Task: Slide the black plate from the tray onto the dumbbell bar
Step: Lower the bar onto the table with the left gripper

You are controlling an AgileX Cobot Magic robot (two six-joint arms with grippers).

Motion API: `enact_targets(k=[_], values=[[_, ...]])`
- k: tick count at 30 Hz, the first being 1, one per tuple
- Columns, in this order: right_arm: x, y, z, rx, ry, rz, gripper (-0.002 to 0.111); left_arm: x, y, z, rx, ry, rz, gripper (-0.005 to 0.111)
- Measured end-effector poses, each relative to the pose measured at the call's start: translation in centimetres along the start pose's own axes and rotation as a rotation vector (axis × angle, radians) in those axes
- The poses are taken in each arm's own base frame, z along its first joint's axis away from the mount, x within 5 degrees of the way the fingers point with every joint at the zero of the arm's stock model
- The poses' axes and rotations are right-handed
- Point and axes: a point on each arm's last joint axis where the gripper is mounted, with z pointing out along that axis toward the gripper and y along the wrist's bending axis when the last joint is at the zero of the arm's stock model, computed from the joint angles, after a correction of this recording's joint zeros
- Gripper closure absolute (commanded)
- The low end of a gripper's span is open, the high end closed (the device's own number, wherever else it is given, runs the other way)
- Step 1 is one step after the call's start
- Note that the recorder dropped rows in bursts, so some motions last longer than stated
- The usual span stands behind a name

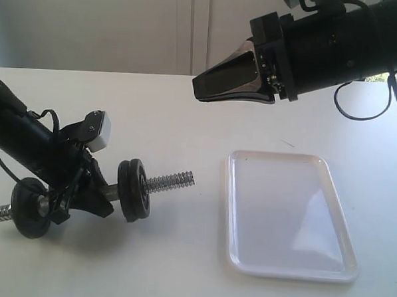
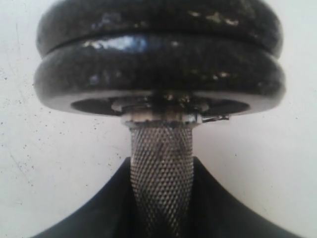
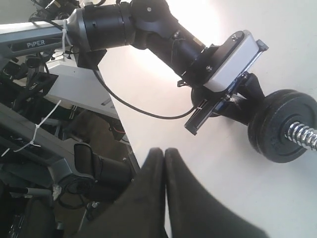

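My left gripper is shut on the knurled middle of the dumbbell bar, which lies low over the table at the left. In the left wrist view the black fingers flank the bar. Two black plates sit side by side on the bar just beyond the grip, edge-on in the left wrist view. I cannot tell which one came from the tray. Another black disc sits on the bar's other side. The white tray shows only its bare floor. My right gripper hangs shut, high above the table, holding nothing.
The bar's threaded end sticks out past the plates toward the tray. The left arm slants down from the table's left side, with loose cable beside it. The right arm's cable hangs at the back right.
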Motion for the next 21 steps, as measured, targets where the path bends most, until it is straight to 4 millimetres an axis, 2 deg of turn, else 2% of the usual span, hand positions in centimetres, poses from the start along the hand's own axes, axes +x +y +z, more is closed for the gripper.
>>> enact_targets(k=[7,21], values=[[0.0,0.0,0.0,0.000,0.000,0.000,0.108,-0.2,-0.1,1.7,0.019,0.000,0.002,0.107],[0.0,0.0,0.0,0.001,0.002,-0.001,0.108,-0.4,-0.1,2.0,0.021,-0.011,0.000,0.107]])
